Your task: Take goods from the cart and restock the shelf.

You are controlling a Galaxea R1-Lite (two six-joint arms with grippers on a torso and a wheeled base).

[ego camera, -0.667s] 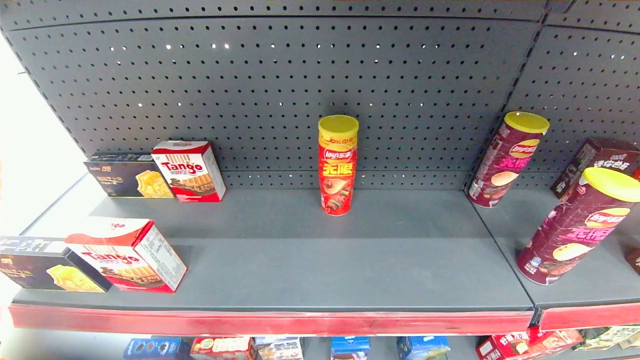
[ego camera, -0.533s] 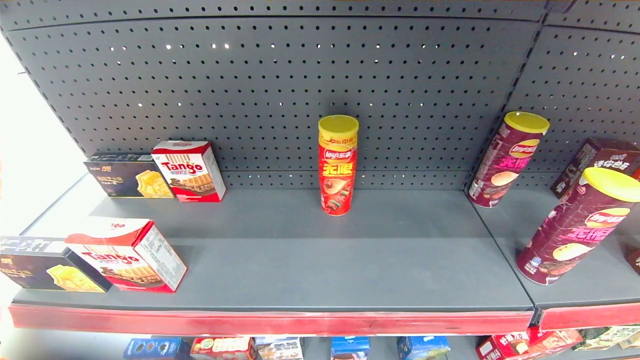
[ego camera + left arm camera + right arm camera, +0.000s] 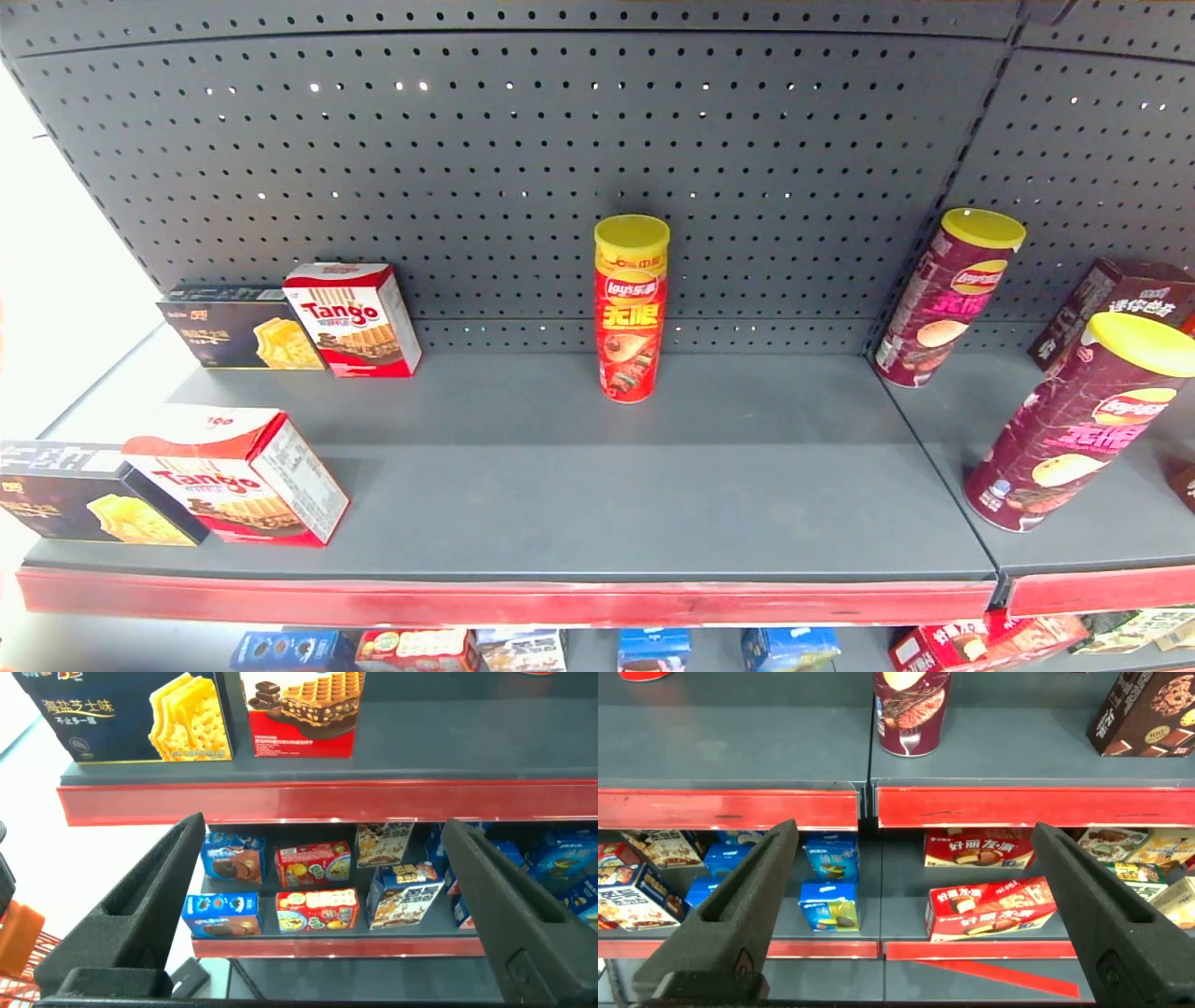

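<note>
My left gripper and right gripper both hang with jaws wide apart and empty, facing the red front edge of the shelf. A red chip can stands upright at the shelf's mid-back, well beyond my jaws. I judge such tubes light, stiff and slick, best gripped mid-body.

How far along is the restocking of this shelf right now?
Looks far from done: one red can stands at the back of the shelf, and boxes sit at its left end. In hand: nothing; left gripper and right gripper are open and empty, facing the shelf front. Left: the shelf's middle is mostly bare, so more goods likely have to come.
</note>
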